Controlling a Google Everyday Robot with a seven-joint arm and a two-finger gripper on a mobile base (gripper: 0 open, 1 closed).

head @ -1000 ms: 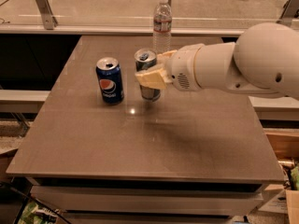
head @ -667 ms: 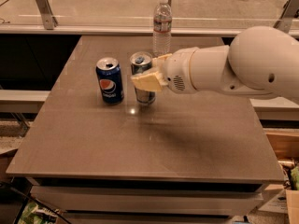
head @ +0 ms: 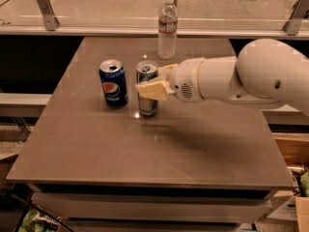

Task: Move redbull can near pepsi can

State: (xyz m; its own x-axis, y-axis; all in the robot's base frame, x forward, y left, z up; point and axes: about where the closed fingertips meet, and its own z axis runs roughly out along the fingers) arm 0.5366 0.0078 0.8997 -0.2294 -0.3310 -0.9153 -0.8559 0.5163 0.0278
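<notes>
Gripper (head: 153,82) is clamped around the redbull can (head: 147,105), which sits just right of the pepsi can (head: 113,83) without touching it. Any further sideways push could knock the pepsi can. Letting go at a tilt could topple the slim can.

My tool (head: 150,79), clamped on the redbull can (head: 147,105) at 3 o'clock of the pepsi can (head: 113,83), hides the slim can's middle band. My arm (head: 251,76) is cut off at the right edge.
</notes>
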